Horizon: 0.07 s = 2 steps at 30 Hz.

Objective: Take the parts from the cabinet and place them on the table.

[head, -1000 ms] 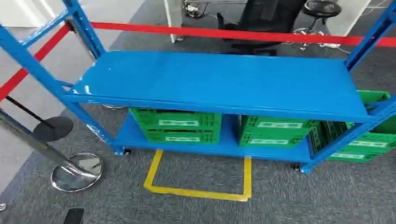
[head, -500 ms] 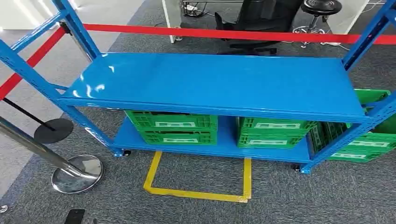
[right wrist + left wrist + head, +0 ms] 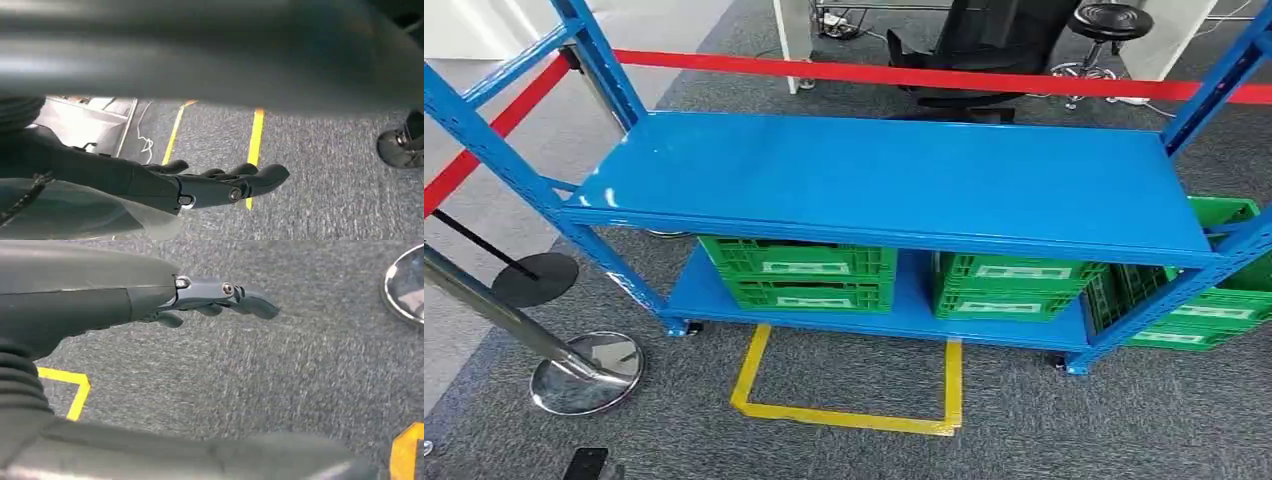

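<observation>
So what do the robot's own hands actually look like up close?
Both look alike. The left hand has dark blue-grey, rounded fingers joined by small silver screws, coming out of a smooth dark grey shell with a ribbed black cover at the wrist. The right hand has the same dark glossy fingers and silver screws.

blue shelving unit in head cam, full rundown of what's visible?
The blue shelving unit looks like glossy painted metal, with perforated angled uprights. Its wide middle shelf is bare and reflects light near its left end. The bottom shelf carries two stacks of green crates, side by side, with white labels. It stands on grey carpet on small castors, right behind a yellow floor marking. A red barrier tape runs behind it.
</observation>
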Available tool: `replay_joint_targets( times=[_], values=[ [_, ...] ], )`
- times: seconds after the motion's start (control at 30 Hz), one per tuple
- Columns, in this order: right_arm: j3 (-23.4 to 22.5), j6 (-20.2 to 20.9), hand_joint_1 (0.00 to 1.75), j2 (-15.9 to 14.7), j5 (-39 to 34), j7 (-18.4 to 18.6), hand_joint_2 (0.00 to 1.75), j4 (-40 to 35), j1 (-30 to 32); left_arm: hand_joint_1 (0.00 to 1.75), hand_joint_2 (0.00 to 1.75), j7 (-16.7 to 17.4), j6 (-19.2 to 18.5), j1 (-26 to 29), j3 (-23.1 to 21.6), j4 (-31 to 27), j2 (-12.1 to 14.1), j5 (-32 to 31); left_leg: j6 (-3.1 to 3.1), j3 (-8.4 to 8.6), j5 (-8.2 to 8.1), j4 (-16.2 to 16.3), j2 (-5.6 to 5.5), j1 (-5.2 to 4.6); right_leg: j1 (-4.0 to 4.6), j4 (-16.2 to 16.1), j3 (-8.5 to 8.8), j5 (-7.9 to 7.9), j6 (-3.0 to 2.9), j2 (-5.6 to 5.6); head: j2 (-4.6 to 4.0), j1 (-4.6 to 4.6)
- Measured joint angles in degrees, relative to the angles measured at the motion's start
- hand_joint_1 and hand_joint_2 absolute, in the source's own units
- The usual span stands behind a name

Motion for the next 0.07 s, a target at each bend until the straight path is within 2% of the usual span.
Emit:
replay_joint_targets(
  times=[0.07],
  values=[
    [-2.36,0.09,0.00,0.00,2.54,0.00,0.00,-0.59,0.28,0.00,0.00,0.68,-0.42,0.33,-1.90,0.00,0.35,1.55,0.05,0.01,-0.03,0.00,0.00,0.00,0.00,-0.05,0.03,0.00,0.01,0.00,0.00,0.00]
  ],
)
